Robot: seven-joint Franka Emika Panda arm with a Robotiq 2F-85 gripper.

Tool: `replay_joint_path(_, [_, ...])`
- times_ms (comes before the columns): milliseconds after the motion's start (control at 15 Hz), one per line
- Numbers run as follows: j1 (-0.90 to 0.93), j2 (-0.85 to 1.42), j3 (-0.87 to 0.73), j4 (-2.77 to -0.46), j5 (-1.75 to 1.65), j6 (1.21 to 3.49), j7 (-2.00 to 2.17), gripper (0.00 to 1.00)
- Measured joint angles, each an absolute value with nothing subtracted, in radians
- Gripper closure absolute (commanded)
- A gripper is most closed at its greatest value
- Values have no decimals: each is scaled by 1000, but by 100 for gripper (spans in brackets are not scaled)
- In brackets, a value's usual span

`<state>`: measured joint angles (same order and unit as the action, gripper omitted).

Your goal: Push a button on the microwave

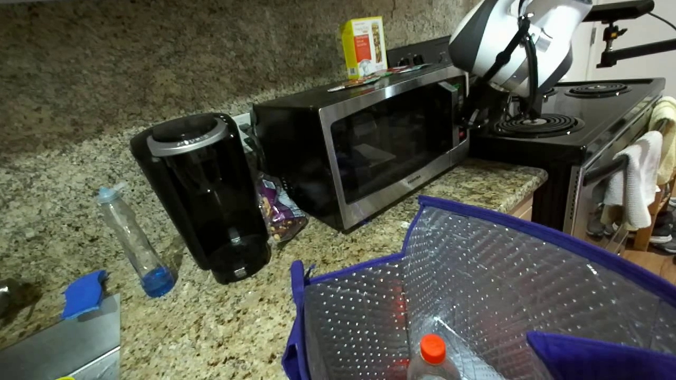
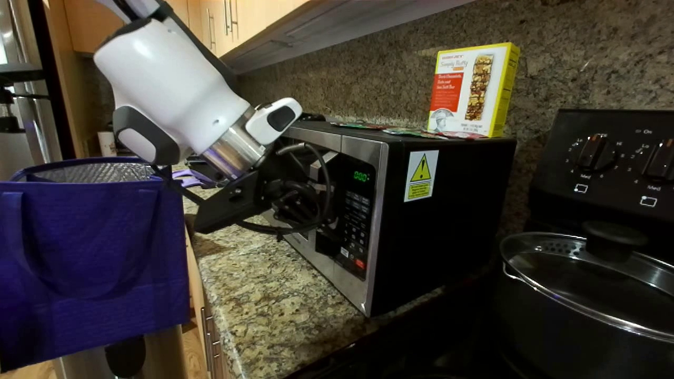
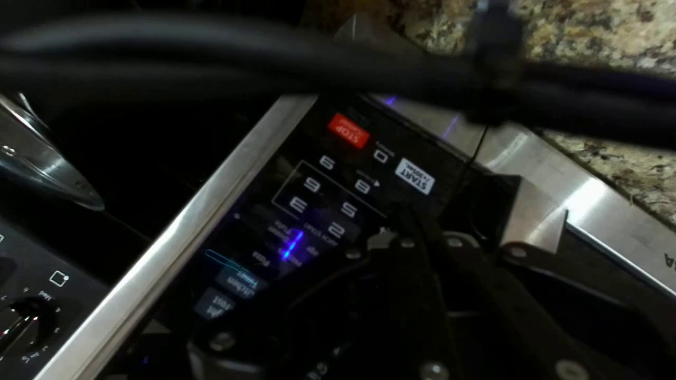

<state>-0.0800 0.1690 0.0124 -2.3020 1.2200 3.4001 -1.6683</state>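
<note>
The stainless-steel microwave [image 1: 391,142] stands on the granite counter, its door closed. In an exterior view its control strip [image 2: 358,210] shows green zeros. In the wrist view the keypad [image 3: 327,190] appears upside down, with a red STOP button [image 3: 348,130] and a white START button [image 3: 415,176]. My gripper [image 3: 412,214] is shut and empty, its dark fingertips over the keypad just below START in the picture. They hide the keys beside the 2 and 5. The gripper [image 2: 329,231] is at the control strip by the door handle; I cannot tell whether it touches.
A yellow snack box [image 2: 474,89] and flat packets lie on the microwave. A black coffee maker [image 1: 206,195] stands beside it. The stove [image 1: 581,111] and a lidded pot [image 2: 590,295] are at its other end. A purple bag [image 2: 95,252] is in front. A cable [image 2: 324,179] loops round the gripper.
</note>
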Motion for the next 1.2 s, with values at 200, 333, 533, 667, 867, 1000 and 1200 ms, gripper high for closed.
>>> replay_joint_path(200, [-77,182,11,-2304,1238,3394,-1663,95])
replay_joint_path(333, [-71,206,7,-2315,1279,3374,-1662,95])
replay_joint_path(533, [-53,253,-18,-2362,1297,3326,-1614,95])
replay_joint_path(667, [-47,279,-36,-2415,1183,3309,-1448,95])
replay_joint_path(867, [-39,269,-62,-2448,1006,3300,-1210,95])
replay_joint_path(1000, [30,232,-137,-2480,997,3256,-1179,95])
replay_joint_path(1200, [155,149,-253,-2550,959,3187,-1134,94])
